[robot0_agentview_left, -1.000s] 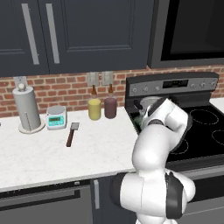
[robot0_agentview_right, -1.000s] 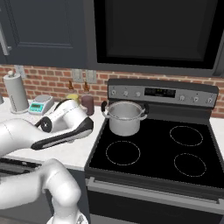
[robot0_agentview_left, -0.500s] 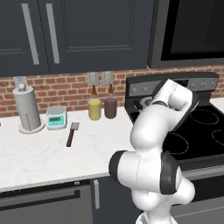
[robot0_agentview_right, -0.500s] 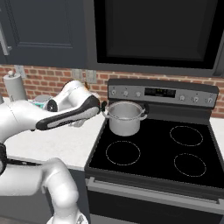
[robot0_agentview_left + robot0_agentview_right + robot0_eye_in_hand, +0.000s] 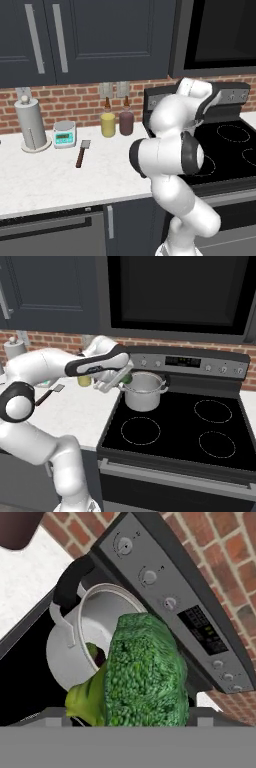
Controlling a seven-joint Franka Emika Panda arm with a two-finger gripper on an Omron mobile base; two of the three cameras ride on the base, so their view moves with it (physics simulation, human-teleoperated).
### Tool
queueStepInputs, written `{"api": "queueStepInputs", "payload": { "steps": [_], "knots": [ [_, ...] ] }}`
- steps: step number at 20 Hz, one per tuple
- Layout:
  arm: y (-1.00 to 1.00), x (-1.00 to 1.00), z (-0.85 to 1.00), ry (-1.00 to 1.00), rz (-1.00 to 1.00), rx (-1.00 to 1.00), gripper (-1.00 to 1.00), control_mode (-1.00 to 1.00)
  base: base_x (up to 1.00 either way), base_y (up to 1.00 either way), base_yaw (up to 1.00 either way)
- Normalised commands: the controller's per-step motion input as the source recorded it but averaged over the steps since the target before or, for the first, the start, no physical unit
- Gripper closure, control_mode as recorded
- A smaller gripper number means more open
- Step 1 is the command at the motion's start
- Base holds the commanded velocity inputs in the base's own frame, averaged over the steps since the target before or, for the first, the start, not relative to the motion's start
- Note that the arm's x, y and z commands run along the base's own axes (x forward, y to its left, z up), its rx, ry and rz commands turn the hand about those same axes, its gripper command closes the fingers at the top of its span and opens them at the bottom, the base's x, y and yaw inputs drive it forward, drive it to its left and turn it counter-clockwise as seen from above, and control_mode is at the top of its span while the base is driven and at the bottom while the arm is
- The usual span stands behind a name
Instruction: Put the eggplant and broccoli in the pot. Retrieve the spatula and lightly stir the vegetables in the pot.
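Broccoli (image 5: 145, 672) is sitting between the jaws, gripper (image 5: 119, 381) clamping it wide, hovering just beside the pot's (image 5: 143, 391) left rim, slightly above it. In the hand view the floret is hanging in front of the pot mouth, something dark showing inside the pot, probably the eggplant, can't tell for sure. To do this well: carrying the floret fully over the pot opening before letting go, releasing low so it isn't bouncing off the rim. Spatula (image 5: 82, 153) is lying on the counter well left of the pot, untouched.

No text, label or number is legible anywhere.
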Motion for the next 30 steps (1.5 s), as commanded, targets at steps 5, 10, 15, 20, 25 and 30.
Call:
{"api": "queueStepInputs", "payload": {
  "steps": [5, 10, 15, 20, 25, 30],
  "knots": [
    [-0.35, 0.43, -0.10, 0.01, -0.07, 0.09, 1.00, -1.00, 0.00, 0.00, 0.00],
    [-0.14, 0.18, -0.22, 0.00, -0.01, 0.08, 1.00, -1.00, 0.00, 0.00, 0.00],
    [-0.01, 0.00, -0.33, -0.01, 0.00, 0.10, 1.00, -1.00, 0.00, 0.00, 0.00],
    [-0.10, 0.06, -0.17, -0.03, 0.00, 0.13, 1.00, -1.00, 0.00, 0.00, 0.00],
    [-0.10, 0.00, -0.04, -0.16, 0.00, 0.15, 1.00, -1.00, 0.00, 0.00, 0.00],
    [-0.15, 0.00, 0.00, -0.12, 0.00, 0.17, 1.00, -1.00, 0.00, 0.00, 0.00]
  ]
}}
